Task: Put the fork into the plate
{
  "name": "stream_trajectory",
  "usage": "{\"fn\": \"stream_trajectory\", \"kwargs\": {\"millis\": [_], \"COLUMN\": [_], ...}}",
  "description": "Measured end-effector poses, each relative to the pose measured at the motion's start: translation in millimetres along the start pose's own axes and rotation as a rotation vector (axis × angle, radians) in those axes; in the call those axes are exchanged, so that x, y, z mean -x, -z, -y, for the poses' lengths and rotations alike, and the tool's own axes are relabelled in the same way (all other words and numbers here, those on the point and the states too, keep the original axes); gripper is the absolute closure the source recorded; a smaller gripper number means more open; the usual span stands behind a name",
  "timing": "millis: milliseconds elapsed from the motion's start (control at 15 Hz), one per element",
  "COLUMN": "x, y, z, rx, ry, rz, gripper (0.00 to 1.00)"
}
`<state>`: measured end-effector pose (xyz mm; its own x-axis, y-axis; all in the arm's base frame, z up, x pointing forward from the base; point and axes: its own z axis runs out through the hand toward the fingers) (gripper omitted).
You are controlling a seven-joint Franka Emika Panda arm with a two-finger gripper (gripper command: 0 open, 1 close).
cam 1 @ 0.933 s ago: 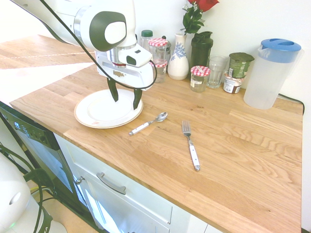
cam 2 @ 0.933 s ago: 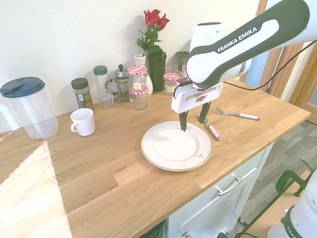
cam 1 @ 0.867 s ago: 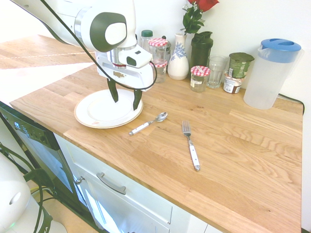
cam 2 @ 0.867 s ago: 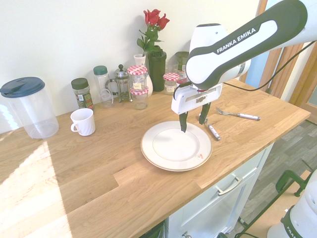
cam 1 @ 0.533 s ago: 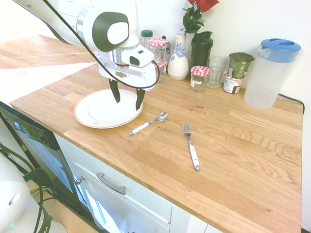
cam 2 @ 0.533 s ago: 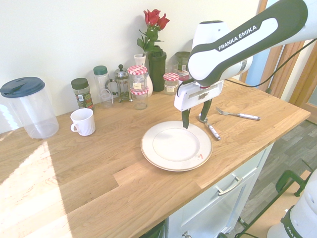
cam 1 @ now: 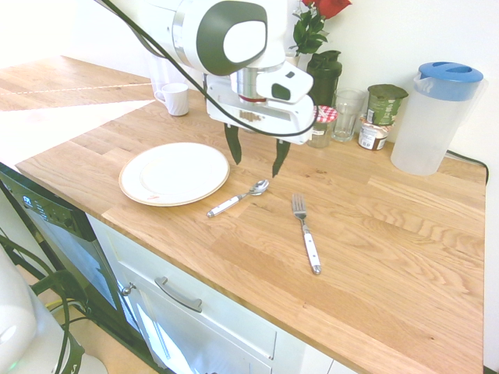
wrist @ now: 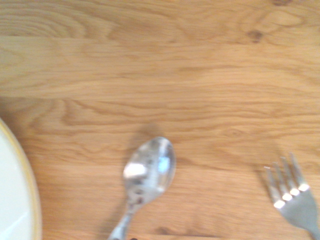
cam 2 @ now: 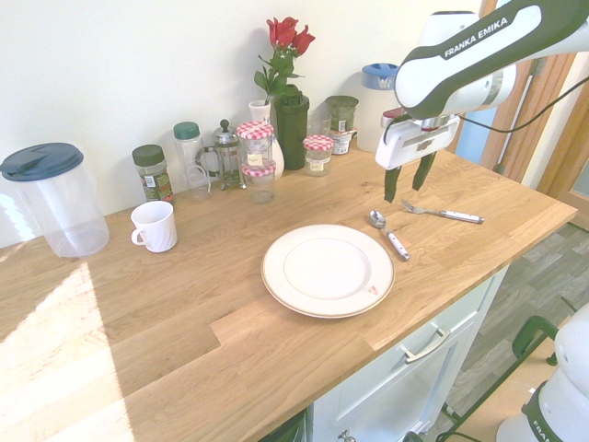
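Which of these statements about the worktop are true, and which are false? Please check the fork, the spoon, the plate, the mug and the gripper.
1. The silver fork with the white handle lies on the large round white plate. False: it lies on the wooden worktop.
2. The silver spoon with the white handle lies between plate and fork. True.
3. The dark-fingered gripper is closed on the spoon. False: it is open and empty, above the worktop.
4. The white mug stands upright. True.
5. The fork's tines touch the spoon. False: bare wood separates them.
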<state>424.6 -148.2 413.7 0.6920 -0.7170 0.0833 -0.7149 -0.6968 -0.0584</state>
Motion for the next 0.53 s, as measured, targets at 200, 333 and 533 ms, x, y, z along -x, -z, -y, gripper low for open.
{"fn": "stream_trajectory", "kwargs": {"millis": [200,333,533], "x": [-23.1,-33.5,-39.7], "y": [0.8,-4.4,-13.4], "z": [-35.4,-50.2,-69.8], "rx": [0.001,0.012,0.018], "ry": [0.007,0.011,0.031], "rz": [0.009,0.039,0.065], "gripper": [0.00,0.00,0.00]}}
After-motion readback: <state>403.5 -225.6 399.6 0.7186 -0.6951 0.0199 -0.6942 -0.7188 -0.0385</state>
